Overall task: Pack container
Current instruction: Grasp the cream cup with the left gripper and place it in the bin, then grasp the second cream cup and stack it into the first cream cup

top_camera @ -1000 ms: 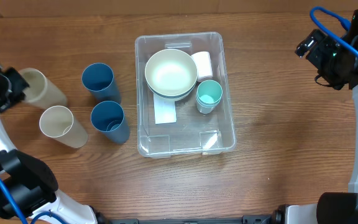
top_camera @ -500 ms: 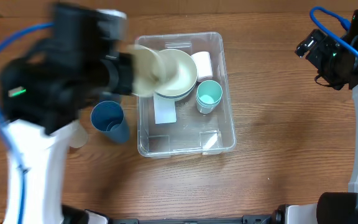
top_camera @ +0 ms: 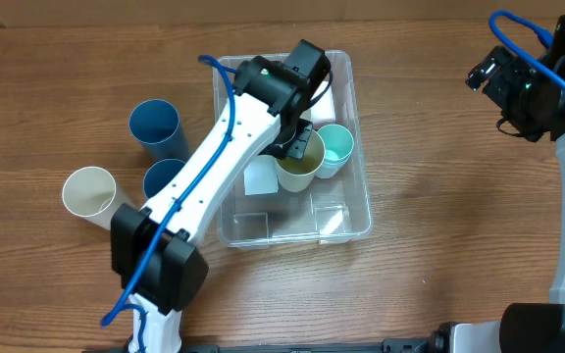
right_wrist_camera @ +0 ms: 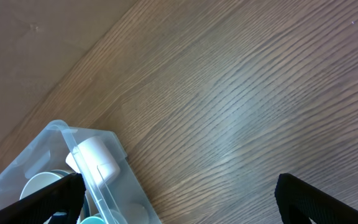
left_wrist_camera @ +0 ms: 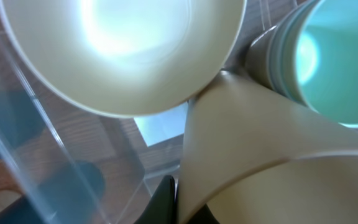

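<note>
The clear container (top_camera: 361,218) sits mid-table. My left arm reaches over it, and my left gripper (top_camera: 298,147) is shut on a cream cup (top_camera: 297,172), holding it upright inside the bin beside a teal cup (top_camera: 336,145). In the left wrist view the held cream cup (left_wrist_camera: 260,143) fills the lower right, pinched at my left gripper (left_wrist_camera: 188,208), with the cream bowl (left_wrist_camera: 123,50), the teal cup (left_wrist_camera: 334,62) and the white label (left_wrist_camera: 160,127) beyond. The arm hides the bowl in the overhead view. My right gripper (top_camera: 503,83) hovers open and empty at the far right (right_wrist_camera: 185,202).
Two blue cups (top_camera: 153,126) (top_camera: 165,176) and another cream cup (top_camera: 91,191) stand on the table left of the bin. A white cup (top_camera: 324,98) lies in the bin's far corner, also in the right wrist view (right_wrist_camera: 95,155).
My left arm has swung in from the table's left with the cream cup and now holds it inside the container by the teal cup. The right arm has not moved.
</note>
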{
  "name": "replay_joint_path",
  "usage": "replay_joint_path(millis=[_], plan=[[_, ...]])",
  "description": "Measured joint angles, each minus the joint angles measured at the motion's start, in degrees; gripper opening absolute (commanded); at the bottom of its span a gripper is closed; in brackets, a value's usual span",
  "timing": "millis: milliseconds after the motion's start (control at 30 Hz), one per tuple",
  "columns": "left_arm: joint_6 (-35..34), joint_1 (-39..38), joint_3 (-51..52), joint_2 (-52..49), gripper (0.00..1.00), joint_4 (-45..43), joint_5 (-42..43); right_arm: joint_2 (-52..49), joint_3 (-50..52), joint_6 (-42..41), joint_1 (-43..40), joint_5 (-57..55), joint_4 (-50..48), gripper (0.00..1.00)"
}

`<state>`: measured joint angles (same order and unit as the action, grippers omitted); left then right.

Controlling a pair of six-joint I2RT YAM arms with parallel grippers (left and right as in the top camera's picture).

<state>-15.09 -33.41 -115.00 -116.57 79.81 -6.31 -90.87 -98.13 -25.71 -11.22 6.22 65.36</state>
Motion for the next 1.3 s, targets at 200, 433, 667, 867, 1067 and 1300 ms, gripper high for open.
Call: replay_joint_path(millis=[200, 433, 667, 867, 1067, 1300], plan=[[-1.14, 0.02, -0.68, -1.84, 0.82, 3.37, -0.20, 0.00, 0.00, 0.02, 0.00, -0.02, 0.02, 1.00], [-1.42, 3.91, -20.37, 2.08, 1.00, 16.57, -1.03, 0.00, 0.00, 0.00, 0.00, 0.00, 0.00, 1.00], [-1.60, 35.34, -21.59, 21.24, 0.99, 16.59, -2.08, 0.00, 0.00, 0.00, 0.00, 0.02, -0.02, 1.00], [-6.47, 65.42, 0.02, 30.80, 1.00, 16.20, 0.02, 0.00, 0.00, 0.02, 0.00, 0.00, 0.02, 1.00], [-2.97, 69.99, 30.51, 30.03, 0.81, -2.73, 9.73, 0.00, 0.00, 0.00, 0.00, 0.00, -0.02, 1.00], [-0.76, 69.99, 43.23, 29.92, 0.04, -11.76, 14.56, 0.00, 0.00, 0.02, 0.00, 0.00, -0.02, 1.00]])
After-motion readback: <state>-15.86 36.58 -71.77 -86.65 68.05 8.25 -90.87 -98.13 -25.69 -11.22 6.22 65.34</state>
